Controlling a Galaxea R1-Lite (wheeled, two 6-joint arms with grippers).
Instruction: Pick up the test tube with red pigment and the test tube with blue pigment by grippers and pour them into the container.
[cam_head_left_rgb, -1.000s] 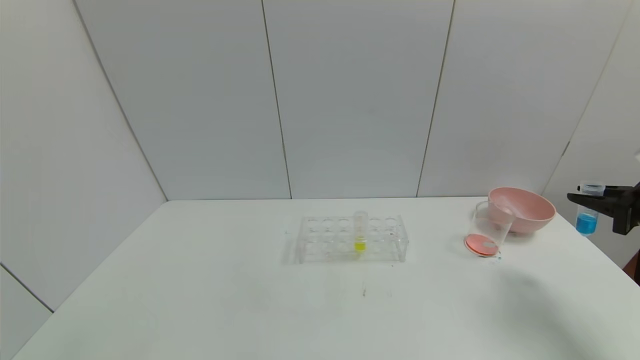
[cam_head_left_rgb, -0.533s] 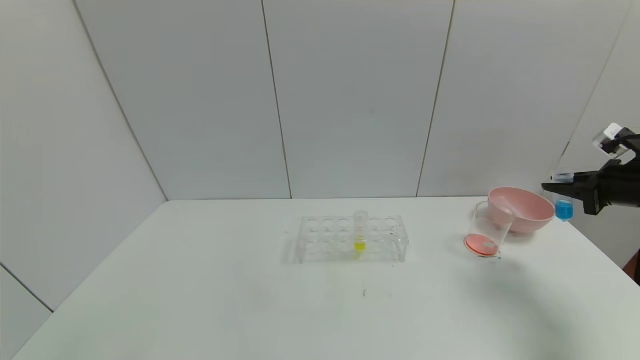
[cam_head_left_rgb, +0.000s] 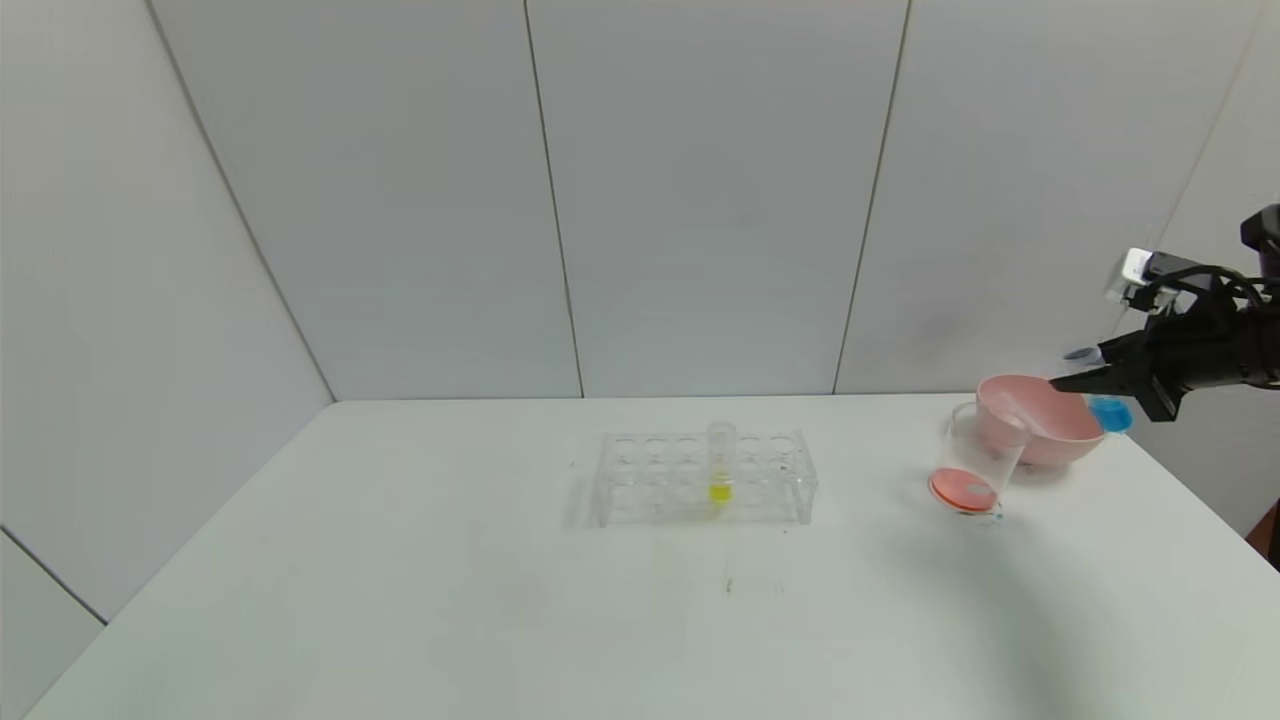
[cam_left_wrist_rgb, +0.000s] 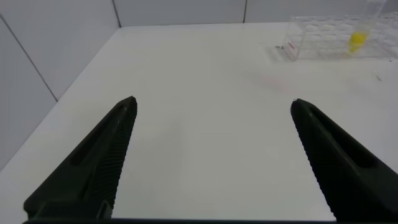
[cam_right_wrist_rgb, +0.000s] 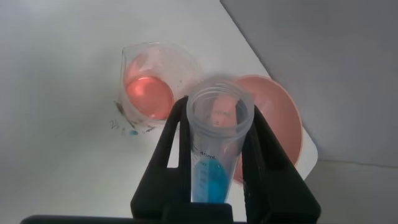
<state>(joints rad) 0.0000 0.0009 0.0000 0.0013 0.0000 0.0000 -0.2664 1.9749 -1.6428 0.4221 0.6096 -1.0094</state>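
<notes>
Right claw (cam_head_left_rgb: 1070, 382): clamped on test tube with blue pigment (cam_right_wrist_rgb: 214, 158); over last second rose and swung inward from desk's right edge, now above pink bowl (cam_head_left_rgb: 1040, 420), tube tilted toward container.
Container (cam_head_left_rgb: 975, 465): on desk (cam_head_left_rgb: 500, 600) just beside bowl, red liquid already inside; blue pour judged next.
Tube rack (cam_head_left_rgb: 700, 478): mid-desk, yellow tube (cam_head_left_rgb: 720, 460) only.
Left claw (cam_left_wrist_rgb: 208, 155): wide, empty, parked well apart.
</notes>
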